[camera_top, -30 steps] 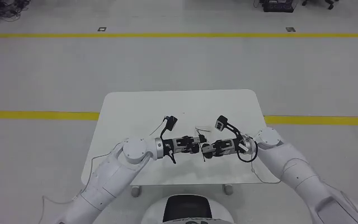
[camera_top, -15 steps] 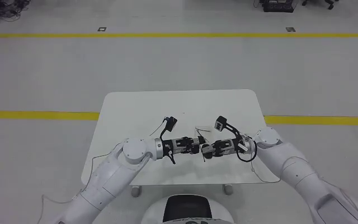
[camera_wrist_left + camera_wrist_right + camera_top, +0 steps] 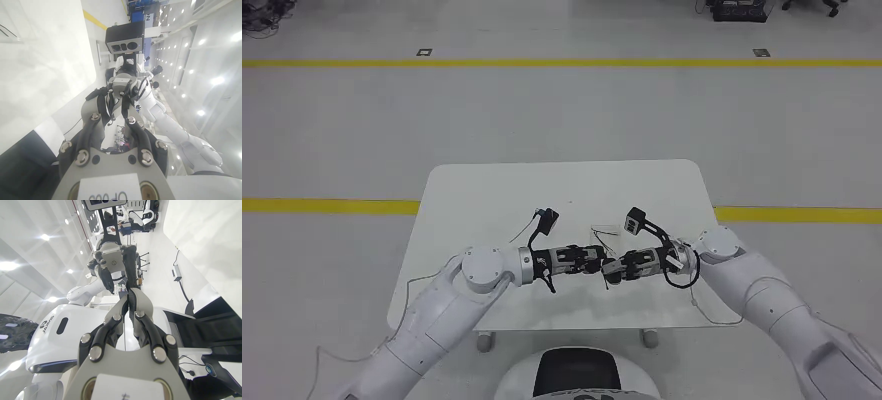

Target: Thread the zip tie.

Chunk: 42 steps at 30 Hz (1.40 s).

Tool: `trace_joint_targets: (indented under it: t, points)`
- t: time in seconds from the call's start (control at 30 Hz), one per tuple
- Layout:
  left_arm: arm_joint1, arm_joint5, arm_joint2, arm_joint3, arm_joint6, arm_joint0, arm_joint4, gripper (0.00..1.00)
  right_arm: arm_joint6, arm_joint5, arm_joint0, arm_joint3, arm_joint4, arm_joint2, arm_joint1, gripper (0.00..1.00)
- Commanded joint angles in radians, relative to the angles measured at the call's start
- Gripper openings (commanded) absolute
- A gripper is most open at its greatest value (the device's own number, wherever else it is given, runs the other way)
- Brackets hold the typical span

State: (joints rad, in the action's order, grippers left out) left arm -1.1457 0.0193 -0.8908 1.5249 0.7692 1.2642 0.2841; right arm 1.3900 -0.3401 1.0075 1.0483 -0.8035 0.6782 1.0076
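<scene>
Both grippers meet tip to tip above the front middle of the white table (image 3: pixel 492 200). My right gripper (image 3: pixel 129 300) is shut on a thin zip tie (image 3: pixel 124 332), whose strip runs back between its fingers. In the top view, other thin dark zip ties lie on the table just behind the two grippers. My left gripper (image 3: pixel 111 106) faces the right one with its fingers (image 3: pixel 107 279) apart. The right gripper's tips (image 3: pixel 110 101) sit between them, against one of the left fingers. I cannot tell if the left fingers touch the tie.
Bare tabletop lies to both sides of the grippers. The front table edge (image 3: pixel 572 328) runs close under both forearms. A thin cable (image 3: pixel 427 275) hangs off the left arm past the table's left edge.
The right gripper has hardly moved. The left arm has hardly moved.
</scene>
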Motion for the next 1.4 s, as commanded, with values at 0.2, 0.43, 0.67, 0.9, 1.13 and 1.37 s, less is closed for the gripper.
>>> trace_joint_targets:
  t: [0.2,0.43,0.67,0.9,1.13,1.37]
  points:
    - [0.003,0.0,0.007,-0.002,-0.001,-0.005,0.003,0.13,0.0,0.0,-0.001,0.002,-0.002,-0.001,-0.002,0.0]
    - [0.005,0.002,0.014,-0.006,-0.005,-0.008,0.006,0.1,0.0,0.0,-0.002,0.005,-0.001,-0.004,-0.002,0.0]
    - [0.007,0.003,0.019,-0.009,-0.007,-0.01,0.01,0.0,0.0,0.0,-0.002,0.007,0.0,-0.006,-0.003,0.0]
    - [0.009,0.006,0.022,-0.016,-0.01,-0.013,0.015,0.0,0.0,0.0,-0.001,0.007,0.0,-0.005,-0.003,0.0]
    - [0.016,0.015,-0.009,-0.031,-0.042,-0.003,0.043,0.0,0.0,0.0,0.0,0.0,-0.015,0.003,-0.005,1.0]
    - [0.03,0.015,-0.063,-0.015,-0.109,0.033,0.06,0.0,-0.074,0.0,0.026,0.0,-0.003,0.07,-0.006,1.0]
